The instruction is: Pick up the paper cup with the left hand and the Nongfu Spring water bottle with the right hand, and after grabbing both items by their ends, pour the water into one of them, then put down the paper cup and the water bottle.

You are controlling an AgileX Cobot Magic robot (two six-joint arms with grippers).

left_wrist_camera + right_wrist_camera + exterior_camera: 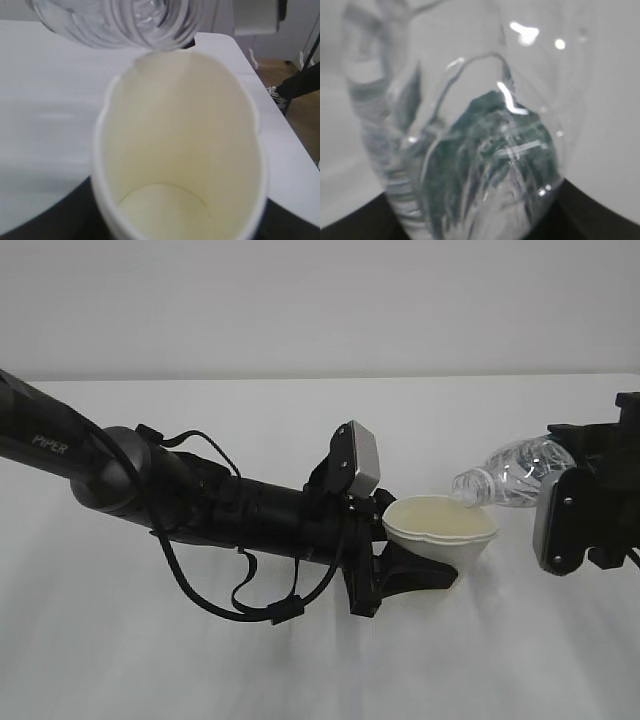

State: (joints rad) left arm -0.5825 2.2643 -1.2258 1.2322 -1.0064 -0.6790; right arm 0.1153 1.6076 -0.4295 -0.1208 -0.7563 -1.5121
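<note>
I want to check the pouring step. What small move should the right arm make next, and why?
Probably tilt the water bottle a little more. Its open neck already sits over the rim of the paper cup, which the left pincer holds tipped toward it, yet the cup's bottom looks dry in the left wrist view.

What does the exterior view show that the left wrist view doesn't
Only the exterior view shows both black arms: the left gripper clamped on the small white paper cup from below, the PIPER lettering, and the right gripper holding the base end of the tipped clear ribbed plastic bottle.

Only the left wrist view shows the cup's cream inside down to its bottom, with no water visible, and floor beyond the table edge.

Both show the bottle's open neck at the cup's rim, above the white table.
</note>
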